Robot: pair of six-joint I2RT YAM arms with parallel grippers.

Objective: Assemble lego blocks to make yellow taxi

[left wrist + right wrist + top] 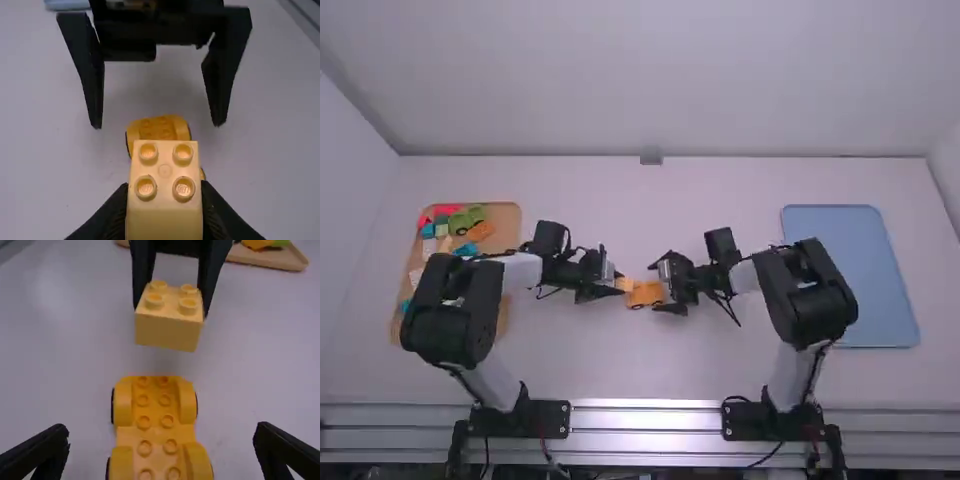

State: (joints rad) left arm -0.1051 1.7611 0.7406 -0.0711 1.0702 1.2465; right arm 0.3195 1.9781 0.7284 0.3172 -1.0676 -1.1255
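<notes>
Yellow studded taxi chassis (155,432) on white tabletop (640,370), just ahead of left gripper (171,305), near end roughly between spread fingers of right gripper (158,124), gaps both sides, probably set there for bracing during stacking. Pinched by its sides in left gripper: pale yellow four-stud plastic block (167,332), studs up, likely to keep underside free for pressing down. Room along both long chassis edges for right fingers to close; shallow tan tray (504,215) with loose coloured blocks (470,218) well behind left gripper, rounded blue tray (845,250) well behind right.
</notes>
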